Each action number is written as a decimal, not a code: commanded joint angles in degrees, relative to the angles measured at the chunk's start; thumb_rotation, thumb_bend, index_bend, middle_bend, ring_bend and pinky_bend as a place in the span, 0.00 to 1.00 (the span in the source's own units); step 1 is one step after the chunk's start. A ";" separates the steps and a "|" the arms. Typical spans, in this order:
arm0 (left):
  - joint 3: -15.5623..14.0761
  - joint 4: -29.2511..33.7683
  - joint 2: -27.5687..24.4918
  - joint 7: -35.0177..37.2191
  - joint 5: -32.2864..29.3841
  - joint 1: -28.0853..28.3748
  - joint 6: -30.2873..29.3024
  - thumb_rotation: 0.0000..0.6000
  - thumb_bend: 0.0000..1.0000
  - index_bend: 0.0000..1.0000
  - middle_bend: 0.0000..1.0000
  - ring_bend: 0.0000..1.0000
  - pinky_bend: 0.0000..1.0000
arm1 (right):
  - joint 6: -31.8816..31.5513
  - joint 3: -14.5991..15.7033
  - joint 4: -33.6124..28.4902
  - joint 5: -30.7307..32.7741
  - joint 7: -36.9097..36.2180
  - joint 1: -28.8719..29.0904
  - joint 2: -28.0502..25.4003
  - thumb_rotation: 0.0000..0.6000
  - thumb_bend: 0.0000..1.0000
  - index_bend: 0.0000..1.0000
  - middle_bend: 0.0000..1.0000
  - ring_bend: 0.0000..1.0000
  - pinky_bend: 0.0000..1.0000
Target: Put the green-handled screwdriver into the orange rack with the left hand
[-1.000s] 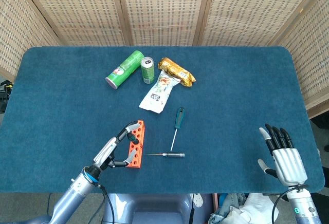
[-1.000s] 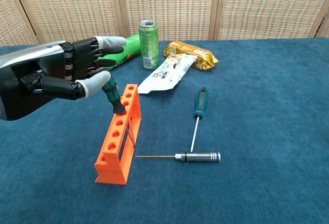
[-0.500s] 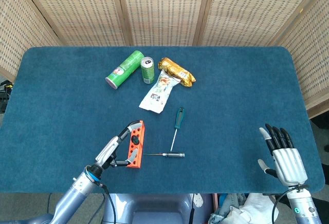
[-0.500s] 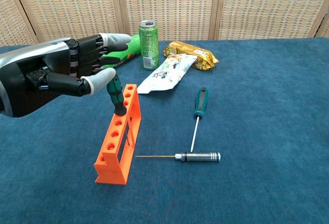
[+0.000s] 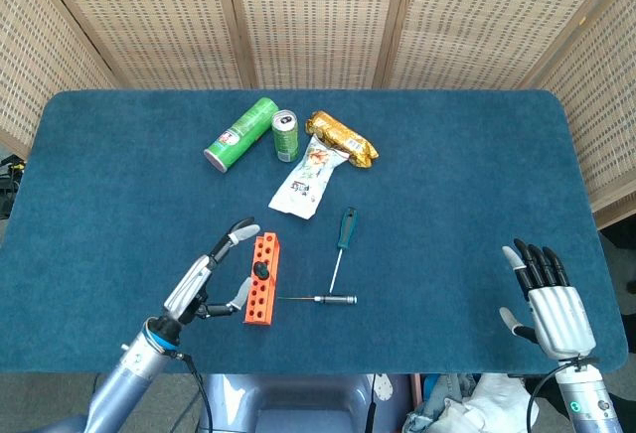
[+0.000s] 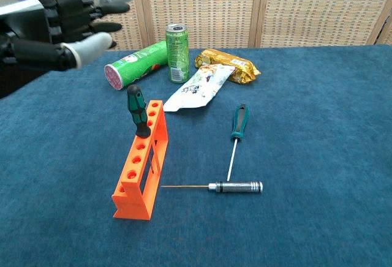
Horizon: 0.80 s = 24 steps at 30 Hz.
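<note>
A green-handled screwdriver [image 6: 137,110] stands upright in a hole of the orange rack [image 6: 140,163], its handle sticking out the top; the head view shows it as a dark spot [image 5: 261,270] on the rack [image 5: 262,279]. My left hand [image 6: 61,24] hovers open up and to the left of the rack, touching nothing; in the head view that hand [image 5: 207,276] is just left of the rack. My right hand [image 5: 545,299] rests open at the table's front right corner, empty.
A second green-handled screwdriver [image 6: 236,135] and a metal-handled driver [image 6: 228,187] lie right of the rack. At the back are a green tube [image 6: 136,66], a green can [image 6: 177,45], a white packet [image 6: 198,87] and a gold packet [image 6: 227,63].
My left hand has let go of the screwdriver and drawn back up and to the left. The screwdriver stays standing in the rack. The right hand has not moved.
</note>
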<state>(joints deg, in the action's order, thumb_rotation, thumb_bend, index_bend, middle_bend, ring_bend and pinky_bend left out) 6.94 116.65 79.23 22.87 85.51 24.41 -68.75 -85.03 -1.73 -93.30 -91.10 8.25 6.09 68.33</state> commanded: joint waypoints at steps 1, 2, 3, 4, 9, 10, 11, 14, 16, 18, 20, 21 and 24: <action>-1.01 0.30 -3.50 -3.80 3.50 -2.32 -4.02 1.00 0.46 0.12 0.00 0.00 0.00 | -0.01 -0.02 0.02 0.05 0.08 -0.02 0.01 1.00 0.24 0.00 0.00 0.00 0.00; -1.40 -0.03 -4.32 -5.25 4.24 -2.85 -4.85 1.00 0.44 0.12 0.00 0.00 0.00 | 0.02 -0.02 0.03 0.08 0.13 -0.02 0.02 1.00 0.24 0.00 0.00 0.00 0.00; -1.89 -0.68 -5.20 -7.21 5.00 -3.54 -5.84 1.00 0.42 0.12 0.00 0.00 0.00 | 0.07 -0.01 0.03 0.10 0.19 -0.01 0.03 1.00 0.24 0.00 0.00 0.00 0.00; -2.60 -1.59 -6.16 -9.87 6.01 -4.50 -7.17 1.00 0.39 0.12 0.00 0.00 0.00 | 0.11 -0.01 0.06 0.12 0.33 0.01 0.05 1.00 0.24 0.00 0.00 0.00 0.00; -5.31 -6.71 -7.41 -22.38 8.09 -8.51 -11.92 1.00 0.31 0.10 0.00 0.00 0.00 | 0.34 -0.02 0.07 0.33 1.04 0.05 0.29 1.00 0.24 0.00 0.00 0.00 0.00; -5.73 -7.96 -7.35 -25.19 8.03 -9.33 -12.70 1.00 0.31 0.10 0.00 0.00 0.00 | 0.43 0.01 0.05 0.35 1.26 0.08 0.38 1.00 0.24 0.00 0.00 0.00 0.00; -6.06 -8.81 -7.13 -27.47 7.93 -10.07 -13.45 1.00 0.31 0.11 0.00 0.00 0.00 | 0.51 0.04 0.03 0.34 1.49 0.10 0.45 1.00 0.24 0.00 0.00 0.00 0.00; -7.01 -11.13 -6.51 -32.70 7.54 -12.00 -15.17 1.00 0.31 0.11 0.00 0.00 0.00 | 0.67 0.11 0.03 0.29 2.21 0.17 0.71 1.00 0.24 0.00 0.00 0.00 0.00; -7.47 -12.36 -6.42 -36.20 6.63 -13.17 -15.82 1.00 0.31 0.10 0.00 0.00 0.00 | 0.79 0.11 0.02 0.38 2.65 0.21 0.87 1.00 0.24 0.00 0.00 0.00 0.00; -7.48 -13.64 -6.10 -39.80 5.82 -14.19 -16.75 1.00 0.31 0.10 0.00 0.00 0.00 | 0.88 0.05 -0.03 0.50 2.88 0.25 0.94 1.00 0.24 0.00 0.00 0.00 0.00; -7.09 -15.23 -5.29 -42.59 5.48 -15.16 -18.36 1.00 0.31 0.10 0.00 0.00 0.00 | 0.84 -0.05 -0.05 0.56 3.01 0.28 1.00 1.00 0.24 0.00 0.00 0.00 0.00; -6.91 -16.03 -4.82 -43.42 5.48 -15.58 -19.15 1.00 0.31 0.10 0.00 0.00 0.00 | 0.84 -0.09 -0.06 0.61 3.00 0.30 1.01 1.00 0.24 0.00 0.00 0.00 0.00; -6.50 -18.14 -3.53 -44.33 5.39 -16.66 -21.07 1.00 0.31 0.11 0.00 0.00 0.00 | 1.01 -0.22 -0.06 0.89 2.95 0.37 1.02 1.00 0.24 0.00 0.00 0.00 0.00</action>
<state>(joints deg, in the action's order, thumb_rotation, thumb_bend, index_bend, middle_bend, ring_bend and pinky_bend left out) 0.25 99.82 74.75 -20.68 91.21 8.79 -88.62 -84.02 -1.94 -93.36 -90.19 11.21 6.46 69.35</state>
